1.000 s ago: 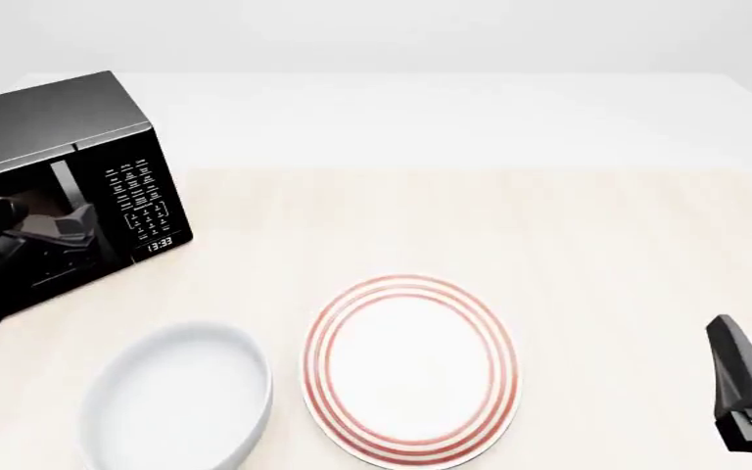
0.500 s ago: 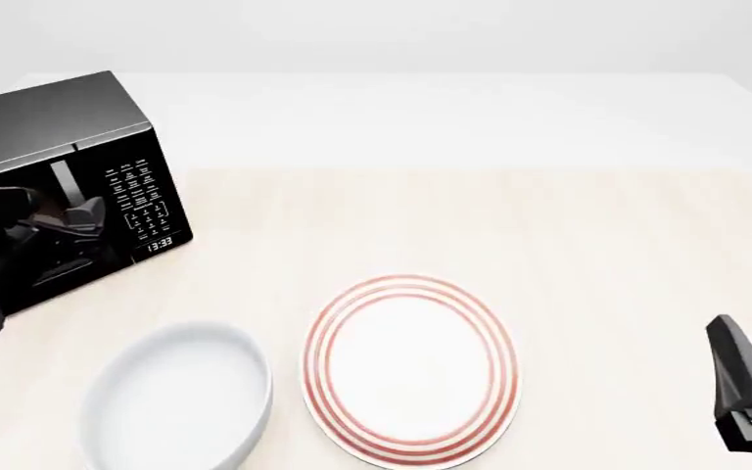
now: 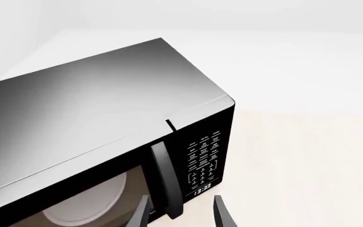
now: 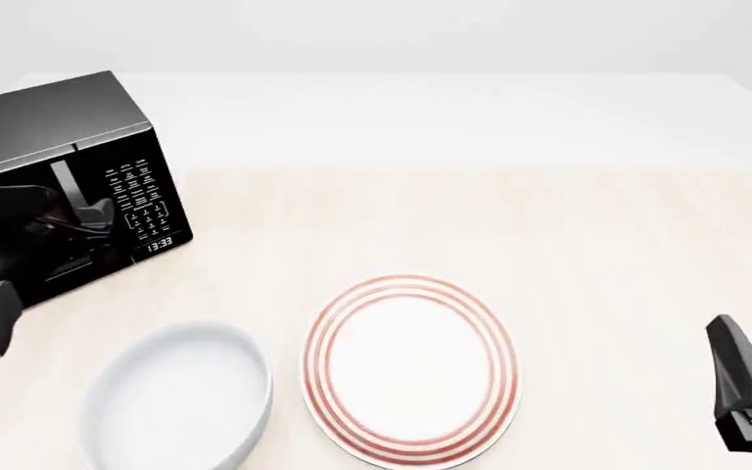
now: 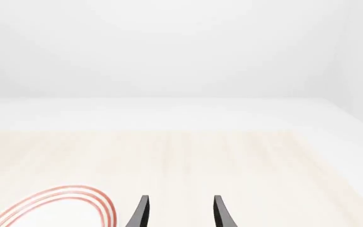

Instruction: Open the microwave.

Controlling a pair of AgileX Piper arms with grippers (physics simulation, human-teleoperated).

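The microwave [image 4: 50, 122] is a glossy black box at the table's far left, its door flush with the body. In the left wrist view the microwave [image 3: 93, 104] fills the frame, showing the vertical handle [image 3: 164, 177], the keypad [image 3: 205, 158] and a white turntable [image 3: 83, 203] behind the glass. My left gripper [image 3: 180, 215] is open, one finger on each side of the handle's lower end without pinching it. From the front, the left gripper [image 4: 86, 223] is right against the door. My right gripper [image 4: 728, 343] stays open at the near right, holding nothing.
A white plate with red rings [image 4: 411, 367] lies in the near middle, and its edge [image 5: 62, 201] shows in the right wrist view. A white bowl [image 4: 180, 392] stands near left, just in front of the microwave and below the left arm.
My left arm has shifted only slightly at the microwave door, its fingers still by the handle. The right arm has not moved.
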